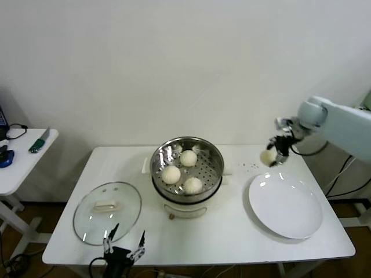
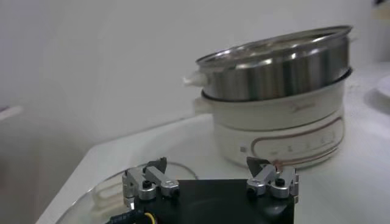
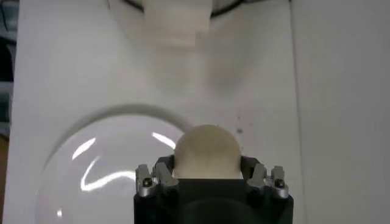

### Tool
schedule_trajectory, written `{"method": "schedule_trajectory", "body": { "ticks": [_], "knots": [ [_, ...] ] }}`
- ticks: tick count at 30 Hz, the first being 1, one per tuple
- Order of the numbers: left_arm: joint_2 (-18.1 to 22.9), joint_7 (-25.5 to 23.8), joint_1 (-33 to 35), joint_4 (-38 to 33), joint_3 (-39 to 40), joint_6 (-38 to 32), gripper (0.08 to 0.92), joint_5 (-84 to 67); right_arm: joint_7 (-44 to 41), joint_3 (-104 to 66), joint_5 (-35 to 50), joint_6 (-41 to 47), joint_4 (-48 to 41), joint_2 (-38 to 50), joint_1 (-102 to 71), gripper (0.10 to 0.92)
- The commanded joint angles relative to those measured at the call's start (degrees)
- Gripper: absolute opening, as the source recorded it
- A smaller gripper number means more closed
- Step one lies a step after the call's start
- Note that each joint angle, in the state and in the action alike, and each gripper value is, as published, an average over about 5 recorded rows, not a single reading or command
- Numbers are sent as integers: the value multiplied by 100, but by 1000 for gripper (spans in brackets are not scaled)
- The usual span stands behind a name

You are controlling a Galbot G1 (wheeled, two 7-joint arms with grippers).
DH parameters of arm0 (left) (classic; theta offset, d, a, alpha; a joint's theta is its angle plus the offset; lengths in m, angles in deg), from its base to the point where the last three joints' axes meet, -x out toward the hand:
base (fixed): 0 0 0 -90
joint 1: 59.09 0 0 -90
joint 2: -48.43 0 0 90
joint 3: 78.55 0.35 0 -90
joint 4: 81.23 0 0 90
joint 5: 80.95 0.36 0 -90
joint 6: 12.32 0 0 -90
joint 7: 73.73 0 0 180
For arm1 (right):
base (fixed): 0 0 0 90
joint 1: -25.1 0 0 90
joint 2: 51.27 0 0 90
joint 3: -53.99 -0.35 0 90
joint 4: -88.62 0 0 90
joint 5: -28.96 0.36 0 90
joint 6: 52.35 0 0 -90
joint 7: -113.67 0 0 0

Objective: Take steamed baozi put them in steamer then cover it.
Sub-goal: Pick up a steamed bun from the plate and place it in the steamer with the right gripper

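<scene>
Three steamed baozi (image 1: 171, 174) (image 1: 188, 158) (image 1: 193, 185) lie in the steel steamer (image 1: 213, 174) on its white pot base at the table's middle. My right gripper (image 1: 271, 158) is shut on the fourth baozi (image 1: 268, 157) and holds it in the air above the table, to the right of the steamer and over the white plate (image 1: 285, 207). In the right wrist view that baozi (image 3: 206, 152) sits between the fingers, above the plate (image 3: 103, 164). The glass cover (image 1: 107, 212) lies flat on the table at the left. My left gripper (image 1: 124, 242) is open and empty at the front edge, next to the cover.
A white side table (image 1: 23, 156) at the far left holds small items. The steamer (image 2: 274, 67) stands on its pot base (image 2: 286, 131) ahead of the left gripper (image 2: 210, 173). A white wall stands behind the table.
</scene>
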Motion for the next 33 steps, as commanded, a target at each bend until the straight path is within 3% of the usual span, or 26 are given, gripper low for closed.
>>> {"method": "schedule_trajectory", "body": {
  "ticks": [1,11,33],
  "knots": [
    [-13,25,-21,-53,265,-65,823,114,265,1946,2496,526,486,-1484,1820,696],
    [-23,53,-17,0,204,-148,823,-68,740,2013,3012,751,526,-2490,1487,703],
    [-131,44,-7,66,-82,-164,823,-356,994,1856,2221,829,21,-2939,242,713]
  ]
}}
